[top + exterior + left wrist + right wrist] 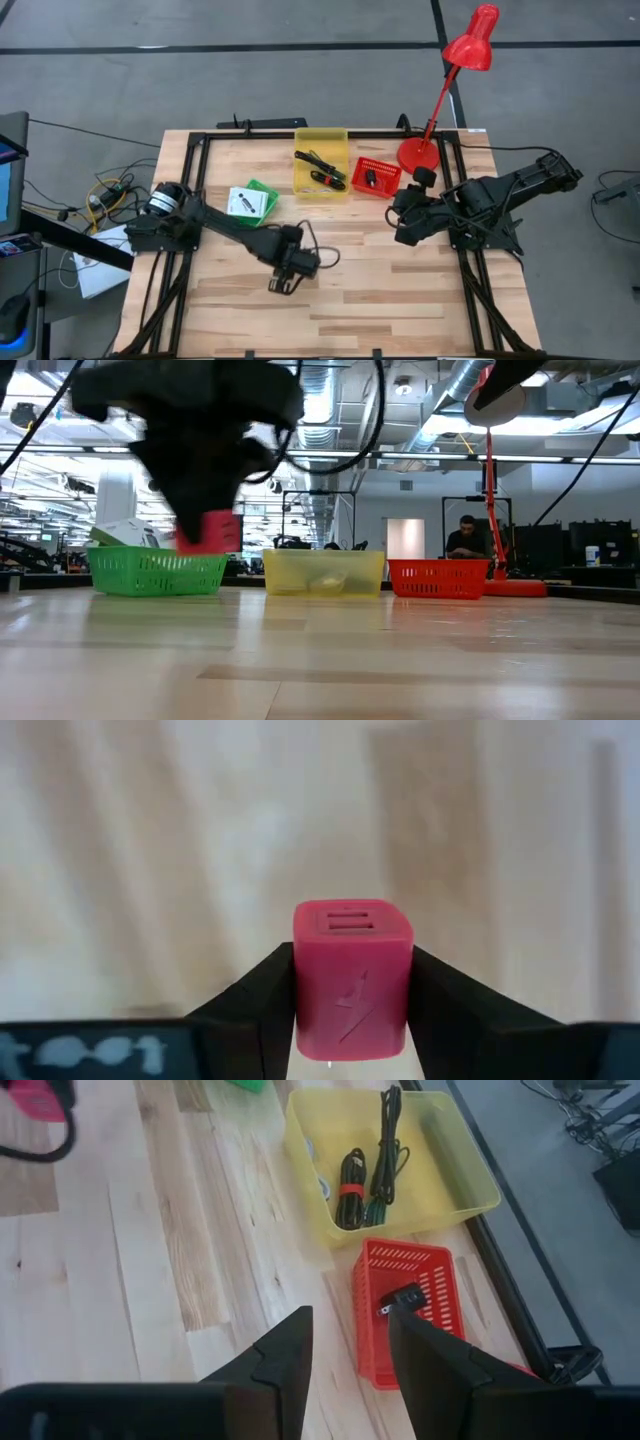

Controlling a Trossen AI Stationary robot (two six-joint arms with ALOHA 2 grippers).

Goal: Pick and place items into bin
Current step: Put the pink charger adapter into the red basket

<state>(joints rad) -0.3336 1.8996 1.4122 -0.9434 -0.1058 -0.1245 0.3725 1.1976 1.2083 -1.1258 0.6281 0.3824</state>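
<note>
My left gripper is over the middle of the table, shut on a tiny pink cube with two slots on its end face and a bolt mark. The cube also shows in the low view. My right gripper is open and empty at the table's right, near the red basket, where a tiny black cube lies. The yellow bin holds a black cable bundle. A white packet lies in the green basket. My left gripper pinches the pink cube by two opposite sides between its two fingers. The slotted end face points away from the wrist. In the low view the cube hangs below the gripper, lifted clear of the table top.
The three containers stand in a row along the table's far side: green on the left, yellow in the middle, red on the right. A red desk lamp stands at the far right corner. Bare wood lies toward the near edge.
</note>
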